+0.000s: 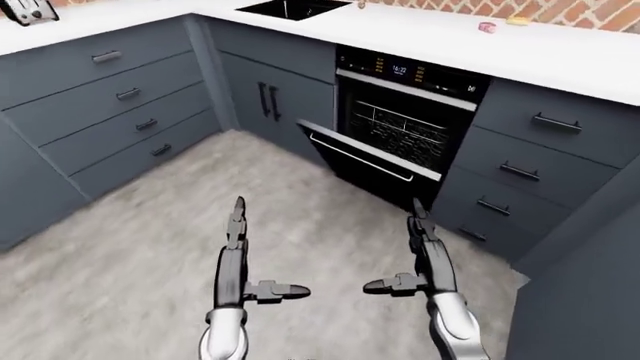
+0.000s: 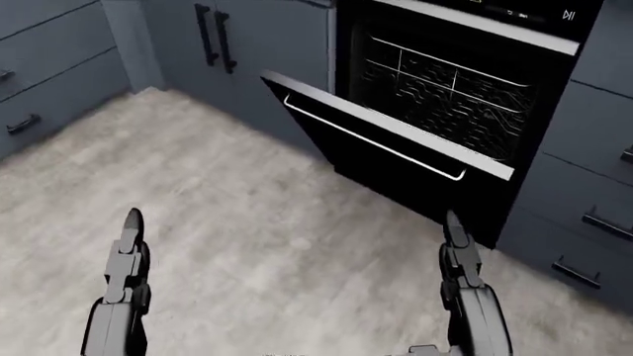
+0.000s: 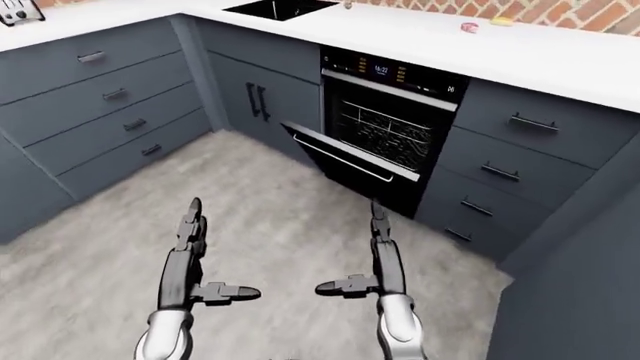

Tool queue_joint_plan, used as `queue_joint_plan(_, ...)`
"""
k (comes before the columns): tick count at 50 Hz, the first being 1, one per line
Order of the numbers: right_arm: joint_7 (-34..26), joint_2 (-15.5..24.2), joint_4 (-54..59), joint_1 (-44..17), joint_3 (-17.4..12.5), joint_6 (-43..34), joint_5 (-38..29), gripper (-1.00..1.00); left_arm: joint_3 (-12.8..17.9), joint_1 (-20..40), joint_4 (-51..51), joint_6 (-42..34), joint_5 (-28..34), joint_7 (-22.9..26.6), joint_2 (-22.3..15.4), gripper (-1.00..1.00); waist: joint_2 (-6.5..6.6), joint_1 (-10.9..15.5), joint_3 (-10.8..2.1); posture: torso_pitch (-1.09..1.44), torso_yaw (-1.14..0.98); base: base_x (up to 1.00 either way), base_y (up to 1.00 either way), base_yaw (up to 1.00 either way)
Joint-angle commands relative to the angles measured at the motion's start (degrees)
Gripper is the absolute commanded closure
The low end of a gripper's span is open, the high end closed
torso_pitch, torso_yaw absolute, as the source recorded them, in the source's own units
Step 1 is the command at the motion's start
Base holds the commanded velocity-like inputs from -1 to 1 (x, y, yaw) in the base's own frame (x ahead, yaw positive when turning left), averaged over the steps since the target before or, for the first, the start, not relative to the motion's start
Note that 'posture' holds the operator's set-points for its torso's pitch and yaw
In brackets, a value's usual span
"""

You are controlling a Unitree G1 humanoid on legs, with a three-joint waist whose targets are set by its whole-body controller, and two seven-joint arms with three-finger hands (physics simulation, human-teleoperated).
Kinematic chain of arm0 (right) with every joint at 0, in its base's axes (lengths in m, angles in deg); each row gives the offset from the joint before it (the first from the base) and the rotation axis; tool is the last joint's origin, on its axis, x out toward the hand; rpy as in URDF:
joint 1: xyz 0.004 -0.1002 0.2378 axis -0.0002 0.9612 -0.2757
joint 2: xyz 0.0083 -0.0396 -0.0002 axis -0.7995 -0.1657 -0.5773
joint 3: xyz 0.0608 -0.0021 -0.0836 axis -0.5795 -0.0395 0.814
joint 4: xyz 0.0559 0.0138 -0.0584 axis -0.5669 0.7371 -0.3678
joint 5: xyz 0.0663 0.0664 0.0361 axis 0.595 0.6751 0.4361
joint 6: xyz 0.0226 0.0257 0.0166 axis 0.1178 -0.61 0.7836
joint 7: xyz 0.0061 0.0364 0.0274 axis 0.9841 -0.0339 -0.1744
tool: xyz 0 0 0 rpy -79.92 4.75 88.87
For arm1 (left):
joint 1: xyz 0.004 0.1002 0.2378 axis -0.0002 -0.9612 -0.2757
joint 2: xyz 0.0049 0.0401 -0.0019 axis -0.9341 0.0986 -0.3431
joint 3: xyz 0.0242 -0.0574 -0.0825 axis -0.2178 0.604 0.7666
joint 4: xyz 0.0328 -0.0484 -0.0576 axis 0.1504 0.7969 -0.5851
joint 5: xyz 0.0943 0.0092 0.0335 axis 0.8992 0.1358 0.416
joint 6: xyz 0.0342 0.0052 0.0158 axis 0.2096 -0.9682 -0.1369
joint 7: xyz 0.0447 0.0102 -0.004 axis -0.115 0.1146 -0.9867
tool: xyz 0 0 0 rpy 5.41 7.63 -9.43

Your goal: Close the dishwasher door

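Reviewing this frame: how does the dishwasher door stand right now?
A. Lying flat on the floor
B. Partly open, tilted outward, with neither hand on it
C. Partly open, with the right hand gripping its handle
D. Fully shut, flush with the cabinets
B. The dishwasher door leans out from the opening with the racks visible above it, while the left hand and right hand hang open over the floor, apart from it.

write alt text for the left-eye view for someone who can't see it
A black dishwasher under a white counter has its door hanging partly open, racks visible inside, with grey drawers to its right. The left hand and right hand stretch open and empty over the pale floor, short of the door.
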Motion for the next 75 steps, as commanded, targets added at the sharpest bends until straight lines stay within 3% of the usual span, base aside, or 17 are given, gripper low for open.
queue_joint_plan(1,-0.1,0.4,-2.3,-0.6,-0.1,1.6,0.1,-1.00,-0.1,0.4,-2.4,1.3,0.0,-0.3,0.2,-1.00,0.51,0.1,-1.00,0.00,0.00,0.00,0.00,0.59)
queue_joint_plan(10,-0.1,0.3,-2.0,-0.8,-0.1,1.3,0.1,-1.00,-0.1,0.1,-3.1,1.1,-0.1,-0.2,0.2,-1.00,-4.42,0.3,-0.18,0.00,0.00,0.00,0.00,0.58)
queue_joint_plan(14,0.0,0.3,-1.7,-0.9,-0.1,1.5,0.1,-1.00,-0.1,0.0,-3.2,1.1,-0.1,-0.1,0.2,-1.00,-9.32,-0.4,-0.78,0.00,0.00,0.00,0.00,0.58)
queue_joint_plan(15,-0.1,0.3,-1.5,-0.9,0.0,1.5,0.0,-1.00,-0.1,0.0,-3.3,1.1,-0.1,-0.1,0.2,-1.00,-6.81,-0.8,-0.35,0.00,0.00,0.00,0.00,0.59)
queue_joint_plan(19,-0.1,0.3,-1.6,-0.8,0.1,1.3,0.0,-1.00,-0.2,-0.2,-3.3,1.2,-0.1,-0.1,0.2,-1.00,-7.14,-0.2,-1.03,0.00,0.00,0.00,0.00,0.58)
queue_joint_plan(26,-0.3,0.3,-1.8,-0.8,0.1,1.1,0.0,-1.00,-0.3,-0.8,-4.3,0.9,0.0,0.0,0.2,-1.00,-1.68,-0.8,-0.26,0.00,0.00,0.00,0.00,0.58)
queue_joint_plan(29,-0.2,0.3,-1.9,-0.7,0.2,1.0,-0.1,-1.00,-0.3,-0.7,-4.3,0.9,0.0,0.0,0.2,-1.00,1.70,-0.5,-1.92,0.00,0.00,0.00,0.00,0.58)
queue_joint_plan(40,-0.3,0.2,-1.8,-0.7,0.3,0.9,-0.1,-1.00,-0.4,-0.8,-4.5,0.8,0.0,0.0,0.2,-1.00,-5.04,0.2,-0.16,0.00,0.00,0.00,0.00,0.58)
queue_joint_plan(43,-0.5,0.3,-2.6,-0.3,0.1,0.6,0.1,-1.00,-0.5,-0.8,-4.3,0.9,0.1,-0.1,0.2,-1.00,-10.03,-0.4,-1.45,0.00,0.00,0.00,0.00,0.59)
queue_joint_plan(44,-0.4,0.3,-2.9,-0.3,0.2,0.4,0.0,-1.00,-0.6,-0.9,-4.3,0.9,0.1,-0.1,0.2,-1.00,-6.88,-1.1,-0.45,0.00,0.00,0.00,0.00,0.59)
queue_joint_plan(49,-0.5,0.3,-2.6,-0.5,0.2,0.4,0.0,-1.00,-0.6,-0.8,-4.4,0.7,0.1,-0.1,0.2,-1.00,-6.63,-0.4,-0.82,0.00,0.00,0.00,0.00,0.58)
queue_joint_plan(55,-0.6,0.3,-2.5,-0.5,0.1,0.5,0.0,-1.00,-0.6,-1.1,-5.1,0.5,0.0,0.0,0.2,-1.00,-1.90,-0.8,-0.19,0.00,0.00,0.00,0.00,0.58)
queue_joint_plan(58,-0.5,0.3,-2.6,-0.4,0.2,0.4,-0.1,-1.00,-0.6,-1.3,-5.4,0.5,0.0,0.0,0.2,-1.00,1.61,-0.7,-1.75,0.00,0.00,0.00,0.00,0.58)
queue_joint_plan(69,-0.4,0.2,-2.4,-0.5,0.4,0.5,-0.2,-1.00,-0.3,-1.2,-5.9,0.2,-0.3,0.3,0.1,-1.00,-4.93,0.2,-0.11,0.00,0.00,0.00,0.00,0.58)
queue_joint_plan(72,-0.4,0.2,-2.2,-0.6,0.4,0.6,-0.3,-1.00,-0.2,-1.2,-5.9,0.2,-0.3,0.3,0.1,-1.00,-9.78,-0.3,-1.36,0.00,0.00,0.00,0.00,0.58)
queue_joint_plan(73,-0.4,0.3,-2.2,-0.6,0.4,0.6,-0.2,-1.00,-0.2,-1.1,-5.9,0.2,-0.4,0.3,0.1,-1.00,-6.93,-0.9,-0.63,0.00,0.00,0.00,0.00,0.59)
queue_joint_plan(75,-0.4,0.2,-2.2,-0.5,0.4,0.6,-0.3,-1.00,-0.1,-1.1,-5.9,0.2,-0.3,0.3,0.1,-1.00,-7.83,-0.4,-0.46,0.00,0.00,0.00,0.00,0.58)
